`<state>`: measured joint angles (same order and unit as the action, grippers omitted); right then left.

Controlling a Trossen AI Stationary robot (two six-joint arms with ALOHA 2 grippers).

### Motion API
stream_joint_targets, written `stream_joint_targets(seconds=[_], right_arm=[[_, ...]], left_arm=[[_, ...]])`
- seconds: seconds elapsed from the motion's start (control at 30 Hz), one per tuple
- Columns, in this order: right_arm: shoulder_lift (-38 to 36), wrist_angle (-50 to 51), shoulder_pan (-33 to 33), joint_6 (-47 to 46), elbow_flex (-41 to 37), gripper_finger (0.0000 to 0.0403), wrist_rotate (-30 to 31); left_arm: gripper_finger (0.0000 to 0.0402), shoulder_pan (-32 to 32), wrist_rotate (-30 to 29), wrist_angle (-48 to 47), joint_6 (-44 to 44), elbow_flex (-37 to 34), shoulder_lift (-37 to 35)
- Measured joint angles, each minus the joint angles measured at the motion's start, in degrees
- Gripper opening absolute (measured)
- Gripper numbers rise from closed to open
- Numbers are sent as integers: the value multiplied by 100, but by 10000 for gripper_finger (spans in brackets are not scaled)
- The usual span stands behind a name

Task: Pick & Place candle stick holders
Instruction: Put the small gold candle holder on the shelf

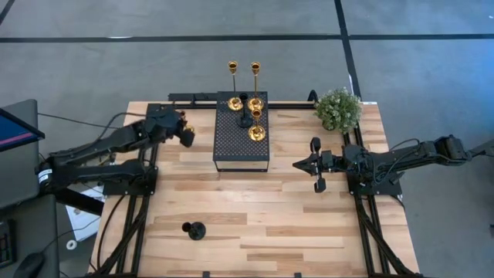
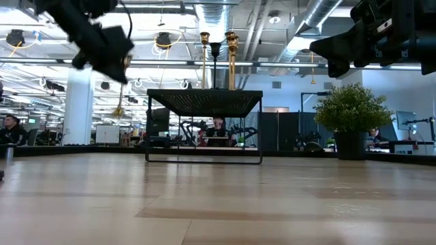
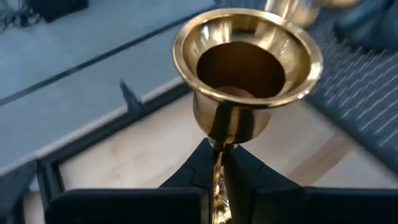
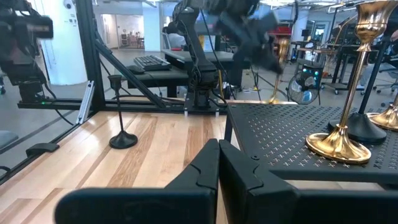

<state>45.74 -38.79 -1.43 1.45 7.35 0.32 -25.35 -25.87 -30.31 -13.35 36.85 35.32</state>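
Left end effector [image 3: 219, 163] grips a gold candle holder [image 3: 247, 62] beside the black platform [image 1: 241, 131]; right end effector [image 1: 309, 165] is clenched, holding nothing.

My two arms, left arm [image 1: 116, 143] and right arm [image 1: 394, 158], are both matte black all over, built of boxy links joined by chunky rounded joints, and each sits on a black metal frame with thin black cables trailing away behind it. The left claw [image 3: 219, 163] ends in two flat black fingers [image 3: 186, 177] whose angled tips taper to a wedge, rising from a wide black crossbar just behind them. The right claw [image 4: 219, 155] has the same faceted black fingers [image 4: 199, 171] and the same broad bar behind.
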Motion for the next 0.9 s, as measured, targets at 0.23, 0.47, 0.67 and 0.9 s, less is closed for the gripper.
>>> stream_joint_targets(seconds=[0.23, 0.47, 0.67, 0.9], right_arm=[[0, 20, 0, 0, 0, 0, 11], [0, 23, 2, 0, 0, 0, 13], [0, 43, 4, 0, 0, 0, 146], [0, 66, 2, 0, 0, 0, 144]], left_arm=[[16, 0, 687, -141, 275, 1074, 14], [16, 152, 1143, -101, 303, 1604, 417], [17, 682, 1276, 629, 492, 1653, 1177], [17, 1086, 1282, 1500, 844, 1658, 1733]])
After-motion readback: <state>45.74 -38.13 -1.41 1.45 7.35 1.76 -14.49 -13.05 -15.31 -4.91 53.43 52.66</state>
